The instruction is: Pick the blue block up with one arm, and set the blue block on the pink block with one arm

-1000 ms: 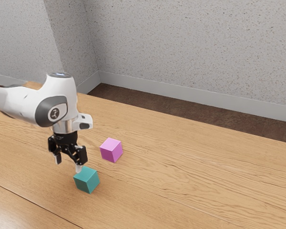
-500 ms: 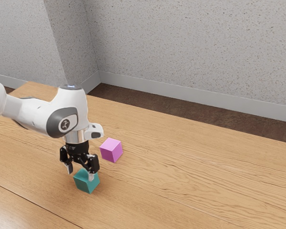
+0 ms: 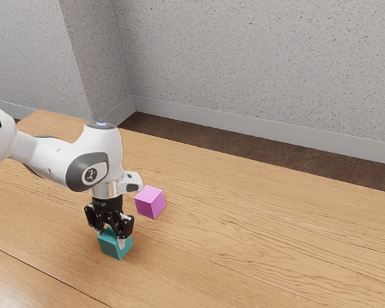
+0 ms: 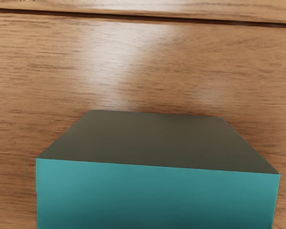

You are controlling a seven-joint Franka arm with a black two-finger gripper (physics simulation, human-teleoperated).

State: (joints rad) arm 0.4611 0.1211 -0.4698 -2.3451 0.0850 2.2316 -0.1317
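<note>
Exterior view: the tool (image 3: 107, 233) hangs low over the blue block (image 3: 113, 248), closed on the block's upper part. The fingers have drawn together onto it, so I judge it gripped. The block sits on the bench (image 3: 256, 218), directly beneath the tool. The pink block (image 3: 149, 201) lies near, toward the exterior view's right and farther back, apart from the blue one.

Wrist view: the blue block (image 4: 157, 191) lies just under the hand, its top face squarely presented, with bare bench (image 4: 133, 62) beyond. Likely next: lift, then carry to the pink block.
</note>
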